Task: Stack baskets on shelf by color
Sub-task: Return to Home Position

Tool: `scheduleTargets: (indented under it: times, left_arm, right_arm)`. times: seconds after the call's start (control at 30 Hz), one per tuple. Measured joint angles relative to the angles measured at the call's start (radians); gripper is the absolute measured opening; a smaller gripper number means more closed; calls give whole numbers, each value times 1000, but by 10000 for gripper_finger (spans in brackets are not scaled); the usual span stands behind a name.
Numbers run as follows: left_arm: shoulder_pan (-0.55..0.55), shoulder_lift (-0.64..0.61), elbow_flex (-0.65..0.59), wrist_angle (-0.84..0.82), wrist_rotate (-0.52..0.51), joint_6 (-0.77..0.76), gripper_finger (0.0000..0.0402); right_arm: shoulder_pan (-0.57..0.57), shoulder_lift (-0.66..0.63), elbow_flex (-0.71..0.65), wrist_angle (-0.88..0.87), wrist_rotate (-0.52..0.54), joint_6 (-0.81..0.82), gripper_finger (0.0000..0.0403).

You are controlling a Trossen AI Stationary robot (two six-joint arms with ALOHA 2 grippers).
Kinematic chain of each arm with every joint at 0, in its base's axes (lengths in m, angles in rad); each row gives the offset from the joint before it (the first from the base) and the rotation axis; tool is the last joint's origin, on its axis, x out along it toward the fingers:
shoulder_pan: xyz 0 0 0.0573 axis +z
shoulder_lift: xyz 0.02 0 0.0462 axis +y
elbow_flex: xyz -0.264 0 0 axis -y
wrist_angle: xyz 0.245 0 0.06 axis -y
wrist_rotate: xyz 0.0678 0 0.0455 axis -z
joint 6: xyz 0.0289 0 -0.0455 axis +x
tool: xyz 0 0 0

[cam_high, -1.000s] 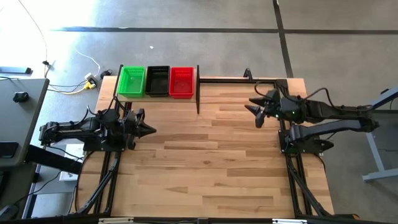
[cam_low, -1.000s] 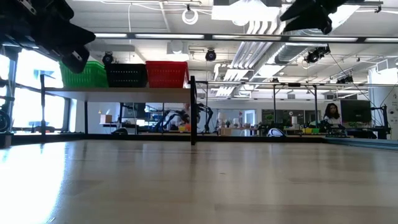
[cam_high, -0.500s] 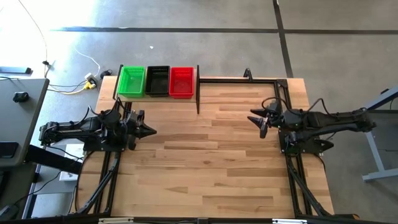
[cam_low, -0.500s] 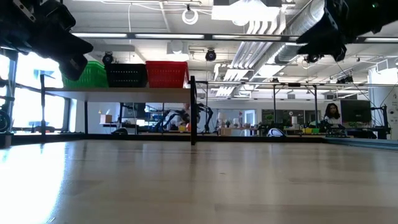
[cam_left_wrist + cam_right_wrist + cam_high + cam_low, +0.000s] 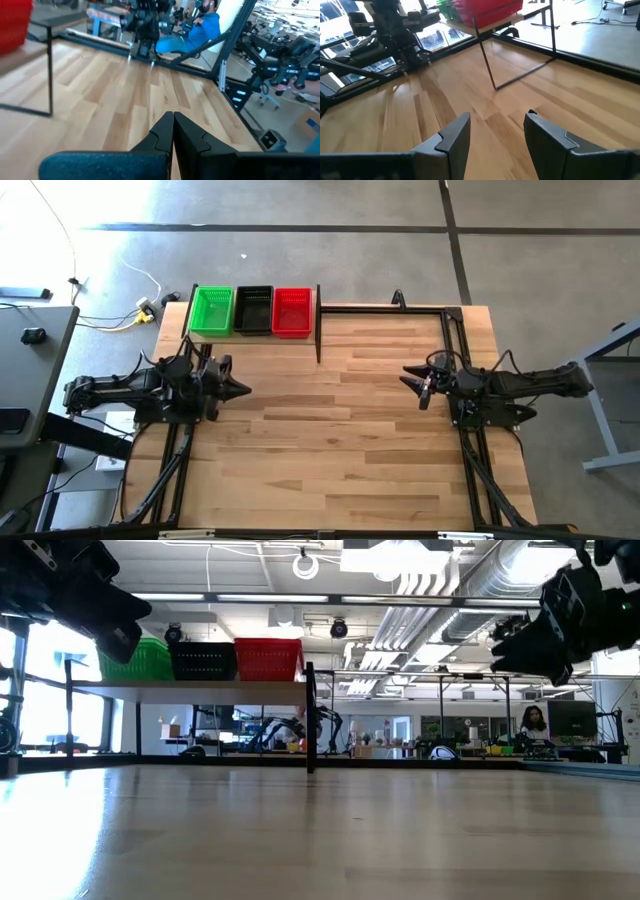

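On the shelf at the table's far left stand a green stack, a black stack and a red stack of baskets, side by side; in the low view they show as green, black and red. My left gripper hovers shut at the table's left side, empty. My right gripper hovers open at the right side, empty. The red baskets also show in the right wrist view.
The shelf's black post stands at its right end. A black metal frame runs along the far edge and down the right side. Bare wood tabletop spreads between the arms. A person sits in the room beyond.
My right gripper has drawn back from the far right toward the table's near edge and come down lower, staying open. The left arm and the baskets have kept still.
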Motion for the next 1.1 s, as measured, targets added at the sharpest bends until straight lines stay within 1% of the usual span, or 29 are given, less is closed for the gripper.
scheduleTargets:
  times: [0.2,0.33,0.53,0.67,0.73,0.9,1.1]
  left_arm:
    - [1,-31,0,2,-66,67,0]
    - [1,-63,0,0,-75,114,0]
    - [1,-119,0,-6,-84,179,0]
    - [1,-141,0,-7,-110,199,0]
    - [1,-142,0,-6,-113,199,0]
    - [1,-142,0,9,-173,179,0]
    - [1,-141,-1,27,-166,215,0]
  right_arm:
    - [0,-92,-66,4,0,7,169]
    - [-1,-122,-67,13,4,-51,169]
    - [-10,-116,-67,13,23,-48,169]
    - [-16,-115,-67,12,28,-102,169]
    - [-16,-115,-67,12,27,-106,169]
    - [-16,-115,-67,11,25,-107,169]
    - [-16,-115,-67,11,47,-107,169]
